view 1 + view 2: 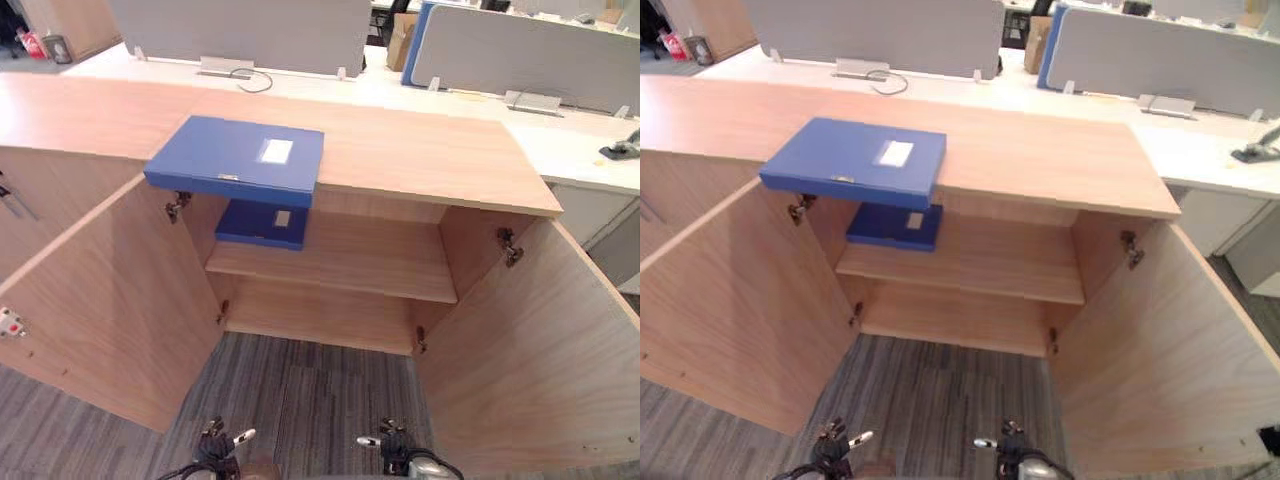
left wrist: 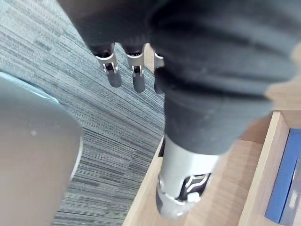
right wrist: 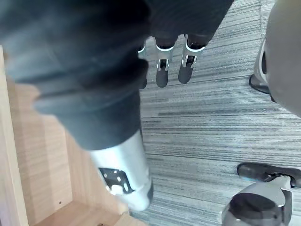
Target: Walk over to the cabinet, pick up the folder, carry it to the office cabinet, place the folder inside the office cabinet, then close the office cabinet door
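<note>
Wood cabinet [image 1: 420,150], pale grain, both doors swung wide toward the robot. Left door [image 1: 110,300] angled out, its inner face bare.

Left hand [image 1: 215,445] low, well above the carpet [image 1: 300,390], well short of the cabinet. In its wrist view the fingers [image 2: 136,75] hang straight and loose, nothing in them.

Folder [image 1: 235,158], blue, lies flat on the cabinet top, left of centre. Its near edge overhangs the front lip, above the open left half. Nothing touches it.

Second folder [image 1: 262,224], darker blue, lies directly below on the shelf [image 1: 370,265], at the left end. Rest of the shelf bare.

Right hand [image 1: 390,445] low too, well above the carpet. Fingers [image 3: 162,70] straight and slack in its wrist view, holding nothing.

Right door [image 1: 540,350] open, hinge showing at its top inner corner.

Judgement: the walk-up looks nearly done and the pick-up is not yet begun. The folder on top is the likely target. The next move calls for both arms to rise from hanging to top height. The overhanging edge gives the fingers a way under, thumb on top. Reaching between the open doors needs care: both stand close on either side. Placing and door closing remain.
</note>
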Robot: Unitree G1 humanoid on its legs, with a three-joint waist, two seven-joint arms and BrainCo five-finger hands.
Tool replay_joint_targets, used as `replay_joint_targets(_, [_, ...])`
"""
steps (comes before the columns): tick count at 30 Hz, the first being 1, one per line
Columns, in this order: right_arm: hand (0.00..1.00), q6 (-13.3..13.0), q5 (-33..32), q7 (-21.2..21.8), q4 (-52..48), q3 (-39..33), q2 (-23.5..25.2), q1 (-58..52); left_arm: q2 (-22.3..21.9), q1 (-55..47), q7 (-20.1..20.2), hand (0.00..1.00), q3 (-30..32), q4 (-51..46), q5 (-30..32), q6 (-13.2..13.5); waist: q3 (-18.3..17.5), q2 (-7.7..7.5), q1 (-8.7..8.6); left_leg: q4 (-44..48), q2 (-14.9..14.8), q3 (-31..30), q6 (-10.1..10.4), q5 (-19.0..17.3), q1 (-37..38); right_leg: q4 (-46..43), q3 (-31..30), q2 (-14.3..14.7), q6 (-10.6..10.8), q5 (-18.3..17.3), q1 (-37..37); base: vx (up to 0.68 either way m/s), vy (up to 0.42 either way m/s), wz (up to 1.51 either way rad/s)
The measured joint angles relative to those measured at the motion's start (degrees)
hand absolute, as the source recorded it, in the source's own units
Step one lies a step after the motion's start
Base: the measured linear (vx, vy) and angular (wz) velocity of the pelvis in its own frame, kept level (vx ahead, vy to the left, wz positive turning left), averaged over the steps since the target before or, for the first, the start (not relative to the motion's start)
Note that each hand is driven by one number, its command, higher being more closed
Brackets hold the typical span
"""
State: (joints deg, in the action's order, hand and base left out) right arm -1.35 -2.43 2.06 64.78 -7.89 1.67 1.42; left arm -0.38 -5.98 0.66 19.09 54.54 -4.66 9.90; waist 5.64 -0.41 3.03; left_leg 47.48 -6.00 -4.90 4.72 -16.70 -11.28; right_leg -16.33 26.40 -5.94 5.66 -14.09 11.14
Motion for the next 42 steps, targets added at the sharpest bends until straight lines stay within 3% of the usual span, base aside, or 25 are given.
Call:
replay_joint_targets(2, [0.00, 0.0, 0.0, 0.0, -0.2, 0.2, -0.4, -0.2, -0.4, -0.1, -0.3, 0.00, 0.4, -0.6, -0.5, 0.0, 0.2, 0.38, 0.49, 6.6, -2.4, 3.4, 1.1, 2.3, -1.6, 1.0, -0.1, 0.4, -0.4, -0.3, 2.5, 0.18, 0.119, -0.31])
replay_joint_targets(3, [0.00, 0.1, 0.1, 0.0, -0.9, 0.2, -0.3, -0.6, -0.1, 0.1, -0.4, 0.00, 0.5, -0.7, -0.7, 0.0, 0.3, -0.21, 0.99, 9.1, -2.5, 5.9, 1.5, 4.9, -2.3, 3.0, -0.3, -0.6, -0.6, -0.2, 4.1, 0.17, 0.108, -0.25])
replay_joint_targets(4, [0.00, 0.2, 0.2, -0.1, -1.8, 0.1, -0.3, -0.8, -0.1, 0.1, -0.6, 0.00, 0.6, -0.7, -1.7, 0.0, 0.6, -0.87, 1.30, 11.0, -2.6, 8.2, -0.3, 2.0, -4.2, 4.6, -0.8, -1.8, -0.7, -0.1, 4.8, 0.17, 0.116, -0.18])
replay_joint_targets(5, [0.00, 0.2, 0.2, -0.3, -2.2, 0.1, -0.6, -0.8, -0.2, 0.3, -0.7, 0.00, 0.7, -0.7, -1.9, 0.0, 1.0, -0.29, 1.27, 9.7, -2.5, 8.6, -0.9, -1.4, -4.9, 4.6, -1.2, -2.3, -0.7, -0.1, 4.9, 0.15, 0.164, -0.04])
replay_joint_targets(6, [0.00, 0.2, 0.2, -0.5, -2.3, -0.3, -0.9, -0.3, -1.0, 0.3, -0.9, 0.00, 0.7, -1.2, -2.1, 0.0, 1.5, 0.66, 1.23, 1.5, -2.2, 8.7, -2.0, -2.8, -5.7, 3.6, -1.7, -3.5, -0.7, -0.1, 4.5, 0.16, 0.225, 0.05])
replay_joint_targets(7, [0.00, 0.2, 0.4, -0.4, -2.2, -1.8, -1.0, 0.0, -2.0, -0.7, -1.2, 0.00, 0.8, -1.2, -2.5, 0.4, 1.1, 2.46, 1.30, -10.7, -2.3, 7.6, -2.6, 2.1, -4.7, 2.5, -2.0, -3.7, -0.4, -0.1, 3.6, 0.14, 0.235, 0.08])
replay_joint_targets(9, [0.00, 0.2, 0.7, -0.1, -2.1, -2.0, 0.8, 0.2, -0.5, -0.4, -1.4, 0.00, 0.7, -0.5, -2.6, 0.7, 1.0, 0.11, 1.80, -16.5, 0.9, 8.3, -3.7, 4.5, -1.2, 4.2, -4.7, -5.1, -1.6, 1.5, 3.3, 0.14, 0.177, 0.11])
replay_joint_targets(11, [0.00, -0.1, 1.4, 0.0, -2.1, -1.9, 1.1, 1.1, -0.4, -0.3, -1.4, 0.00, 0.0, -0.1, -2.4, 0.7, 0.6, -0.44, 1.48, -20.1, 2.3, 8.9, -4.4, 5.7, 0.9, 6.9, -6.8, -4.6, -2.0, 3.0, 1.6, 0.13, 0.109, 0.12])
replay_joint_targets(16, [0.00, -0.6, 1.4, 0.1, -2.1, -1.5, 1.0, -0.5, 0.0, -0.4, -1.1, 0.00, -0.1, 2.2, -1.2, 0.6, -2.2, -0.87, 1.15, -28.0, 3.5, 10.6, -4.5, 8.4, 5.4, 8.5, -7.8, -5.3, 1.1, 6.4, 1.7, 0.10, -0.008, -0.12])
replay_joint_targets(20, [0.00, -0.5, 1.5, 0.2, -2.2, -1.1, 0.1, -2.5, 0.1, -0.8, -1.0, 0.00, -0.9, 2.5, -0.3, 0.6, -2.7, -0.90, 0.86, -35.2, 3.8, 10.9, -4.5, 12.2, 8.0, 9.0, -7.9, -5.4, 1.3, 8.4, 0.8, 0.04, -0.076, -0.06])
replay_joint_targets(23, [0.00, -0.5, 1.7, 0.2, -2.3, -0.9, -1.3, -2.9, -0.3, -1.0, -1.0, 0.00, -1.3, 2.3, -0.2, 0.6, -2.6, -0.13, 0.91, -36.7, 3.7, 11.6, -4.5, 12.7, 9.5, 1.4, -9.0, -6.3, 1.3, 8.3, -2.7, 0.02, 0.041, -0.17])
replay_joint_targets(24, [0.00, -0.5, 2.1, 0.2, -3.0, -1.0, -1.7, -3.0, -0.6, -1.0, -1.0, 0.00, -1.4, 2.1, -0.1, 0.6, -1.9, 0.33, 1.00, -37.5, 3.7, 11.9, -4.5, 12.7, 11.3, -6.3, -11.0, -7.5, 1.2, 8.3, -5.7, 0.01, 0.085, -0.21])
replay_joint_targets(25, [0.00, -0.5, 2.9, 0.2, -4.6, -0.9, -1.5, -3.3, -0.4, -1.0, -1.0, 0.00, -1.4, 2.0, -0.2, 0.6, -1.5, -0.05, 0.95, -38.1, 4.2, 12.3, -5.0, 12.5, 12.9, -14.9, -12.2, -9.7, 1.1, 8.4, -9.1, 0.00, 0.132, -0.18])
replay_joint_targets(27, [0.00, -0.6, 3.6, 0.3, -5.6, -0.2, -1.3, -3.9, 0.0, -1.2, -1.0, 0.00, -1.4, 1.7, -0.3, 0.7, -1.2, -0.63, 0.57, -38.4, 5.4, 12.9, -5.9, 11.9, 14.3, -22.6, -12.9, -12.6, -1.0, 7.5, -11.8, -0.02, 0.103, -0.08])
replay_joint_targets(28, [0.00, -0.7, 3.6, 0.4, -5.5, 1.8, -1.3, -3.7, -0.1, -1.3, -1.0, 0.00, -1.4, 1.8, -0.3, 0.7, -1.4, -0.72, 0.53, -38.4, 5.7, 13.2, -6.4, 11.3, 14.6, -22.1, -12.6, -13.3, -1.0, 6.1, -12.7, -0.04, 0.062, -0.10])
replay_joint_targets(30, [0.00, -1.0, 3.6, 0.7, -5.3, 3.1, -0.9, -3.4, -0.1, -1.3, -1.0, 0.00, -1.3, 1.8, -0.3, 0.7, -1.4, -0.68, 0.32, -38.3, 5.4, 13.2, -6.2, 10.5, 14.4, -16.6, -12.4, -12.3, -0.5, 4.2, -13.9, -0.02, 0.015, -0.10])
replay_joint_targets(31, [0.00, -1.0, 3.6, 0.8, -5.1, 3.1, -0.6, -3.2, 0.0, -1.3, -1.1, 0.00, -1.1, 1.8, -0.3, 0.7, -1.4, -0.68, 0.16, -38.2, 4.8, 12.9, -5.8, 10.4, 14.2, -10.8, -12.4, -10.4, -0.4, 4.2, -13.8, 0.01, -0.036, -0.01])
replay_joint_targets(32, [0.00, -1.0, 3.6, 0.8, -5.0, 3.1, -0.5, -3.2, 0.0, -1.3, -1.0, 0.00, -1.1, 1.9, -0.3, 0.7, -1.5, -0.80, 0.10, -38.0, 4.6, 12.7, -5.4, 10.3, 14.0, -7.3, -12.5, -9.3, -1.0, 4.8, -13.4, 0.02, -0.125, 0.17])
replay_joint_targets(33, [0.00, -1.1, 3.6, 0.9, -4.3, 3.4, -0.3, -3.2, 0.4, -1.5, -1.0, 0.00, -0.7, 2.0, -0.1, 0.8, -2.0, -1.86, -0.30, -37.5, 5.0, 11.9, -4.7, 10.0, 13.5, -2.2, -12.2, -8.2, -1.5, 6.5, -12.4, 0.02, -0.139, 0.23])
replay_joint_targets(34, [0.00, -1.1, 3.6, 0.9, -4.1, 3.4, -0.3, -3.2, 0.5, -1.4, -1.0, 0.00, -0.6, 2.2, -0.2, 0.8, -2.3, -2.16, -0.42, -37.3, 4.9, 11.4, -4.4, 9.8, 13.4, -1.3, -11.8, -8.2, -0.4, 6.2, -12.0, 0.08, -0.199, 0.41])
replay_joint_targets(37, [0.00, -1.0, 3.6, 1.0, -2.8, 3.6, -0.9, -3.0, -0.6, -1.2, -1.1, 0.00, 1.6, 3.4, -0.2, 0.7, -3.3, -1.23, -0.55, -37.3, 2.6, 8.8, -2.6, 10.3, 13.3, 1.7, -8.9, -5.3, -0.8, 5.8, -9.9, 0.12, -0.192, 0.31])
replay_joint_targets(41, [0.00, -1.0, 2.7, 0.9, -1.6, 3.4, -0.9, -2.2, -1.0, -1.1, -1.1, 0.00, 3.8, 3.0, -0.8, 0.7, -3.2, -0.66, -0.43, -29.4, -2.1, 7.0, -0.4, 5.8, 10.0, 4.5, -6.7, -0.5, -2.2, 4.8, -7.4, 0.11, -0.160, 0.13])
replay_joint_targets(42, [0.00, -1.0, 1.4, 0.8, -1.6, 3.0, -0.8, -2.0, -0.9, -1.0, -1.1, 0.00, 3.9, 2.6, -1.2, 0.7, -2.8, -0.54, -0.41, -23.1, -3.7, 6.5, -0.4, 4.0, 7.6, 5.1, -6.4, 0.9, -2.6, 4.5, -6.2, 0.13, -0.121, -0.06])
